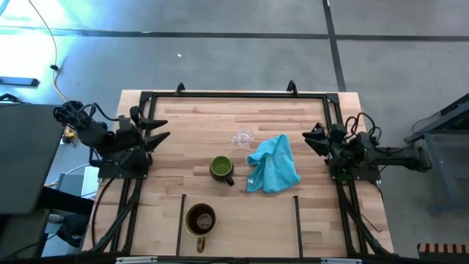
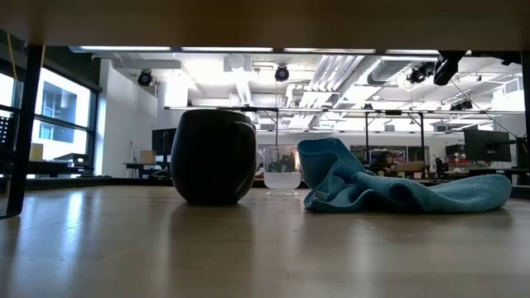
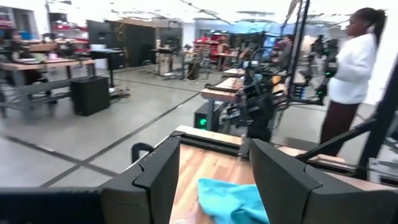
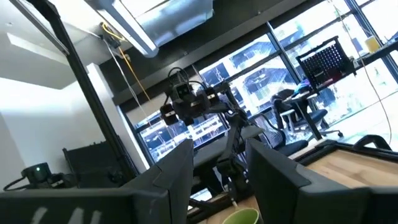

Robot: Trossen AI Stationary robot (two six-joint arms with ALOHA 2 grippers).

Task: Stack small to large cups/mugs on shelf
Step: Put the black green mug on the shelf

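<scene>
Item 1: brown mug, lower centre of the high view, standing in a bay of the slatted shelf, handle toward the bottom edge. Probably ceramic: stiff, fairly heavy, glazed and slippery; best taken at the rim or handle.

Item 2: green mug, dark outside, mid-frame on the tabletop, handle pointing lower right. Same handling judged.

Item 3: clear glass cup, just above the green mug, beside the turquoise cloth. Light, fragile, slick; a gentle hold across the wall seems wise.

Item 4: left gripper, left edge, fingers parted, empty.

Item 5: right gripper, right edge, fingers parted, empty.
</scene>
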